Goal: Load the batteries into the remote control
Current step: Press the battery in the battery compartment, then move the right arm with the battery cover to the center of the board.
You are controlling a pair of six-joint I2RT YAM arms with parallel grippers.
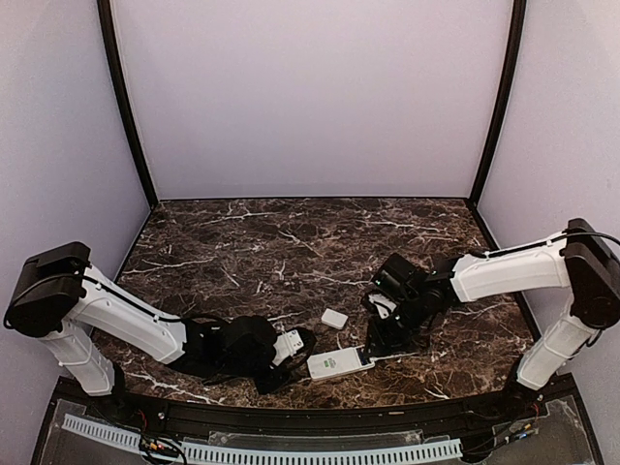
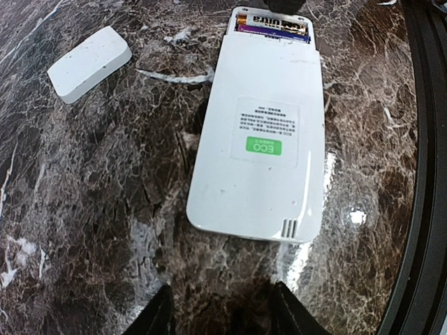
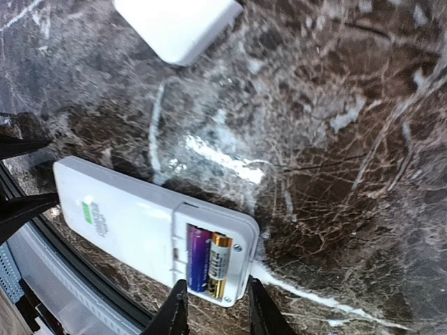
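The white remote control [image 1: 339, 362] lies face down near the table's front edge, green sticker up. Its battery bay is uncovered and holds two batteries [image 3: 208, 259] side by side, one purple and one gold and white. They also show in the left wrist view [image 2: 274, 28]. My right gripper [image 3: 215, 307] is open, its jaws just above the edge of the remote's battery end [image 3: 230, 241]; I cannot tell if they touch it. My left gripper [image 2: 222, 310] is open and empty, just short of the remote's other end [image 2: 262, 132].
The loose white cover plate [image 1: 334, 318] lies on the marble just behind the remote, also seen in the left wrist view [image 2: 89, 63] and the right wrist view [image 3: 178, 24]. A black rail [image 2: 426, 139] runs along the table's front edge, close beside the remote.
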